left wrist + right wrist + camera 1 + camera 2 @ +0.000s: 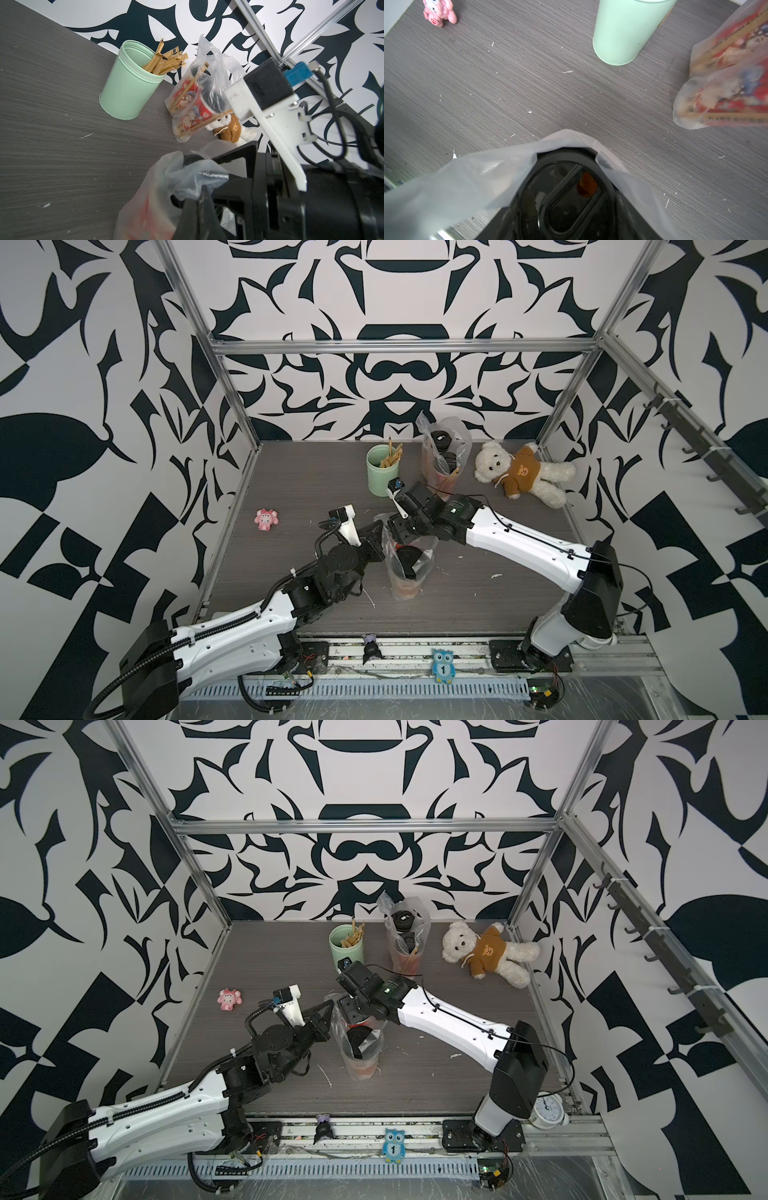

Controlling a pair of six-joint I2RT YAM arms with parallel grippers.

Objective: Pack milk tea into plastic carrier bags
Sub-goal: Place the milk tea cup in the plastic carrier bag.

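My left gripper (379, 538) is pinched shut on the limp, slippery rim of the carrier bag (477, 176) at the middle of the desk (498, 593), while my right gripper (401, 524) reaches in over the milk tea cup (566, 197) inside, grip undeterminable, and I judge the cup stiff, top-heavy and best held below its lid.

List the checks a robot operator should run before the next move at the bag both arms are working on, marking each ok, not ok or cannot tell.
1. Left gripper shut on the near bag at its rim: ok.
2. Near bag standing upright: ok.
3. Black-lidded cup inside the bag mouth, below the right gripper: ok.
4. Right gripper's hold on that cup: cannot tell.
5. Far bag standing upright: ok.
6. Far bag apart from the right arm: cannot tell.
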